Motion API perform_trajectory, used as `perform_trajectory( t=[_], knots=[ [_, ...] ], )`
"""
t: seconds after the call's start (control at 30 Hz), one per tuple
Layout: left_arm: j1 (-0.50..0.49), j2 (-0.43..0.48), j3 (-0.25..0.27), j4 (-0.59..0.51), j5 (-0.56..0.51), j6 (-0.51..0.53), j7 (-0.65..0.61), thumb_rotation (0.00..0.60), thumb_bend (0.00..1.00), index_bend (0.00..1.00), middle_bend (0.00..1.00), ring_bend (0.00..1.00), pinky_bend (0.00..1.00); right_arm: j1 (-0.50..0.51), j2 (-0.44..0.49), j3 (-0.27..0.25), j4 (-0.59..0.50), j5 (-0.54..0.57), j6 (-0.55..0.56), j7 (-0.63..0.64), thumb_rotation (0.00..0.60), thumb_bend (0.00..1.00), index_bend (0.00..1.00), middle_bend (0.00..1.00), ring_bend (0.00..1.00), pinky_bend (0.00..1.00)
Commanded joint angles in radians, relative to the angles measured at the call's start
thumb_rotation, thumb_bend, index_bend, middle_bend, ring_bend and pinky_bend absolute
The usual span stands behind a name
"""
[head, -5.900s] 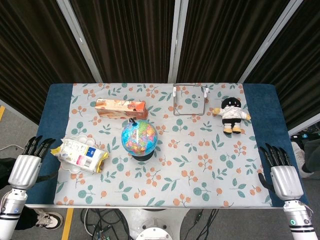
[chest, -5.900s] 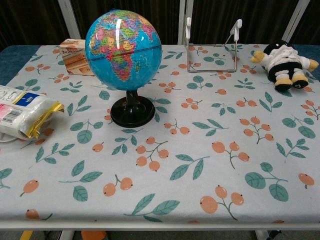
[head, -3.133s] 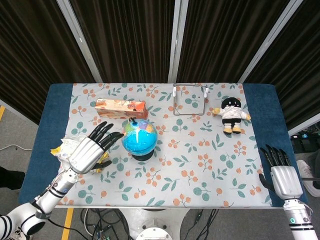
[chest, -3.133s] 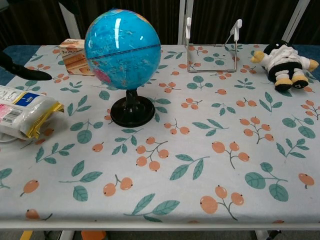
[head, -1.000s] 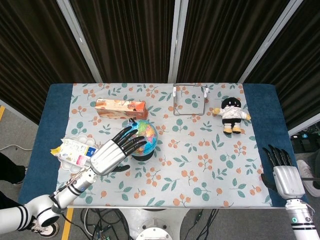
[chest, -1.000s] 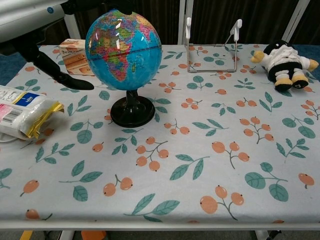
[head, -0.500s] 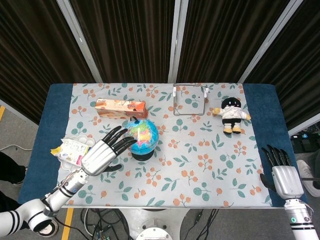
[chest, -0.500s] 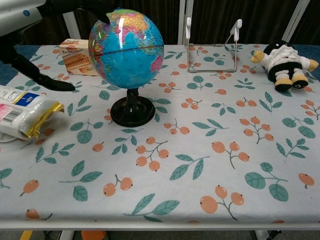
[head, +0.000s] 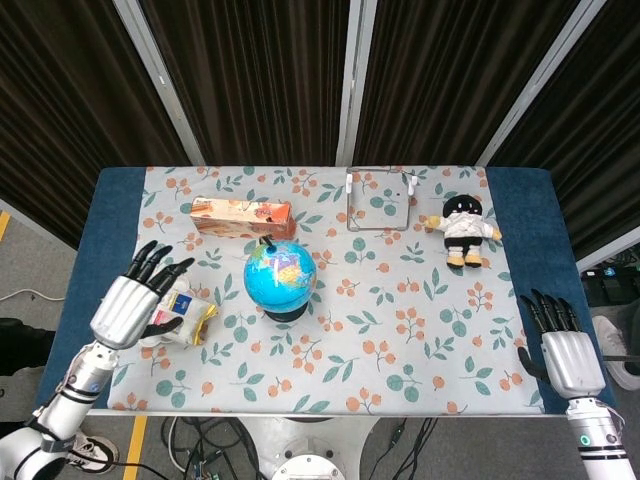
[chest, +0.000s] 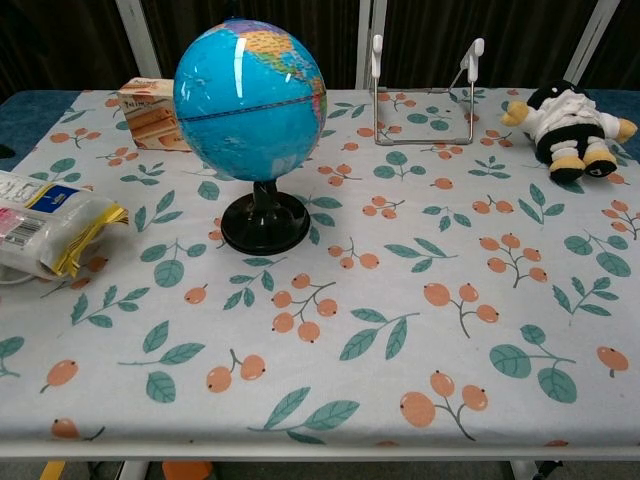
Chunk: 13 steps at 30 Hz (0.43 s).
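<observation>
A blue globe (head: 280, 274) on a black stand stands left of the table's middle, also large in the chest view (chest: 251, 100). My left hand (head: 130, 302) hovers with fingers spread at the left edge, above the white and yellow snack packet (head: 188, 311) and well clear of the globe. It holds nothing. The chest view shows the packet (chest: 45, 232) but not that hand. My right hand (head: 565, 354) sits open and empty by the table's front right corner, fingers pointing away from me.
An orange box (head: 241, 217) lies behind the globe. A wire stand (head: 379, 201) is at the back centre, and a black and white plush toy (head: 463, 229) sits at the back right. A floral cloth (head: 400, 330) covers the table.
My left hand has pulled back leftwards from the globe to over the snack packet. The globe has turned on its stand, now showing mostly ocean. The right hand has not moved.
</observation>
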Motion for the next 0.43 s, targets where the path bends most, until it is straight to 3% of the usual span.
perform_trajectory(
  t=[0.03,0.2,0.43],
  knots=[
    [0.061,0.014,0.018,0.033,-0.041,0.035,-0.019,0.600,0.05,0.12,0.23,0.08,0.01,-0.001,0.004,0.000,-0.008,-0.003,0.004,-0.002,0.600,0.30,0.00,0.00,0.00,0.00],
    [0.152,0.038,0.044,0.078,-0.120,0.058,-0.057,0.600,0.05,0.13,0.15,0.03,0.01,0.001,0.006,-0.001,-0.024,-0.012,0.007,-0.013,0.600,0.30,0.00,0.00,0.00,0.00],
    [0.227,0.058,0.051,0.127,-0.185,0.057,-0.112,0.600,0.05,0.13,0.13,0.01,0.01,0.010,-0.004,-0.004,-0.044,0.003,-0.020,-0.050,0.600,0.30,0.00,0.00,0.00,0.00]
  ],
)
